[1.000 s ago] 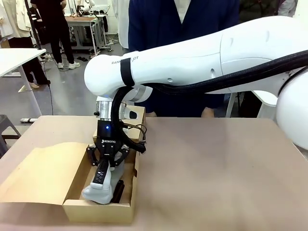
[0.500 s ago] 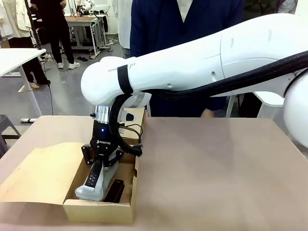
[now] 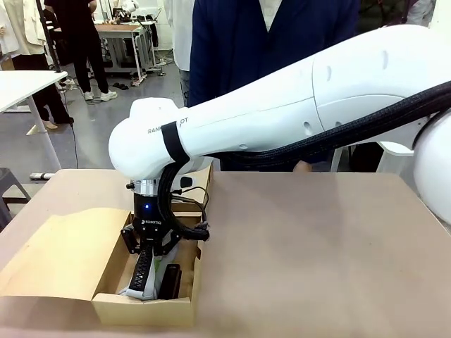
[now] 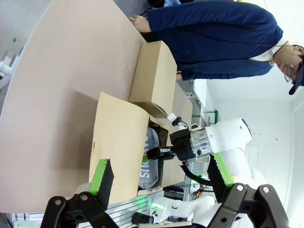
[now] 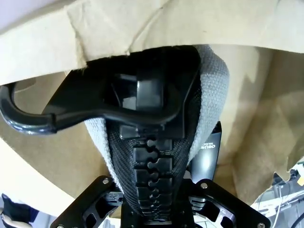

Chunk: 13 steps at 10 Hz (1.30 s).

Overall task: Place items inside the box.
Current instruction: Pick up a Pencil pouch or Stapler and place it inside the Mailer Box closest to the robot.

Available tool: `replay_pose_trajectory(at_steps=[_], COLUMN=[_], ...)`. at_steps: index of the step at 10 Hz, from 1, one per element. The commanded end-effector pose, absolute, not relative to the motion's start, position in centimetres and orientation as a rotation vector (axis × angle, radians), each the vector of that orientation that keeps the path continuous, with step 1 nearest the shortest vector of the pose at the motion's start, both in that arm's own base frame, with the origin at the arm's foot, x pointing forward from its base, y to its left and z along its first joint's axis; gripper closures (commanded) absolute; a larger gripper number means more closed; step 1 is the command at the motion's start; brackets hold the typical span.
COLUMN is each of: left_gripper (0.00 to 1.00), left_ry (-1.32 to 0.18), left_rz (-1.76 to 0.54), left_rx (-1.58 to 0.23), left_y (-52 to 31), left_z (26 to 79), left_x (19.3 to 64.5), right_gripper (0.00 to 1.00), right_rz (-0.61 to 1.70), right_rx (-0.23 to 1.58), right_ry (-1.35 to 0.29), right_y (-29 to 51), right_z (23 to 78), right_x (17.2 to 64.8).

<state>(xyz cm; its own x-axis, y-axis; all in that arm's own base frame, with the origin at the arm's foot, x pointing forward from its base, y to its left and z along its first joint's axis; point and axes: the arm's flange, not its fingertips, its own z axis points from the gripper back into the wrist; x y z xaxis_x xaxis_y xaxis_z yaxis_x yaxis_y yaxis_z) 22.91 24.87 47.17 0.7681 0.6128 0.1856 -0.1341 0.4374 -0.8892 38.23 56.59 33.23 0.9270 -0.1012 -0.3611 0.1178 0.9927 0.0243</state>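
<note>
**Front view: white robot arm reaching down into a cardboard box near the table's left front corner**

Front view, looking across a brown table (image 3: 317,239). The robot's big white right arm (image 3: 296,98) comes in from the right side and stretches over the table to its left half, with a black cable running along its underside. A person (image 3: 275,35) in a dark blue top stands at the far edge, one hand (image 3: 304,166) just at that edge.

An open cardboard box (image 3: 141,308) sits near the table's left front corner. Its wide flap (image 3: 56,260) lies folded out flat toward the left edge.

The right gripper (image 3: 144,278) points straight down inside the box. Its black fingers sit narrow and touch the grey pencil case (image 3: 130,289), which lies on the box floor at the near end. Whether the fingers grip the case or merely rest against it cannot be told.

In the right wrist view, grey fabric shows on both sides of the case's black zipper. A black stapler (image 3: 170,281) lies in the box just beside the case, on the side toward the table's middle.

In the left wrist view, the left gripper (image 4: 158,161) hangs off to the side of the table with its green pads (image 4: 101,173) spread wide and nothing between them.
</note>
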Motion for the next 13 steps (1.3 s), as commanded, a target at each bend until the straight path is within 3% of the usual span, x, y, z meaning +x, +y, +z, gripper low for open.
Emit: replay_pose_trajectory(at_steps=[1,2,3,4,9,12,13], left_gripper=[0.0,0.0,0.0,0.0,0.0,0.0,0.0], left_ry=[-0.557,-0.557,-0.557,-0.557,-0.557,-0.557,-0.557], left_rz=[0.476,0.476,0.476,0.476,0.476,0.476,0.476], left_rx=[-1.034,-1.034,-1.034,-1.034,-1.034,-1.034,-1.034], left_y=[24.9,24.9,24.9,24.9,24.9,24.9,24.9], left_z=[47.1,47.1,47.1,47.1,47.1,47.1,47.1], left_x=[23.0,23.0,23.0,23.0,23.0,23.0,23.0], right_gripper=[0.68,0.34,0.09,0.0,0.0,0.0,0.0], right_rz=[-0.119,-0.115,-0.112,-0.111,-0.032,-0.045,-0.071], right_rx=[0.036,0.042,0.049,0.055,0.273,0.576,0.582], right_ry=[0.376,0.38,0.371,0.363,0.296,0.439,0.438], right_y=[55.5,55.2,54.9,54.6,47.9,39.9,39.0], right_z=[33.1,33.4,34.0,34.4,41.0,43.9,43.6], right_x=[37.8,37.9,37.8,37.8,38.1,39.1,38.9])
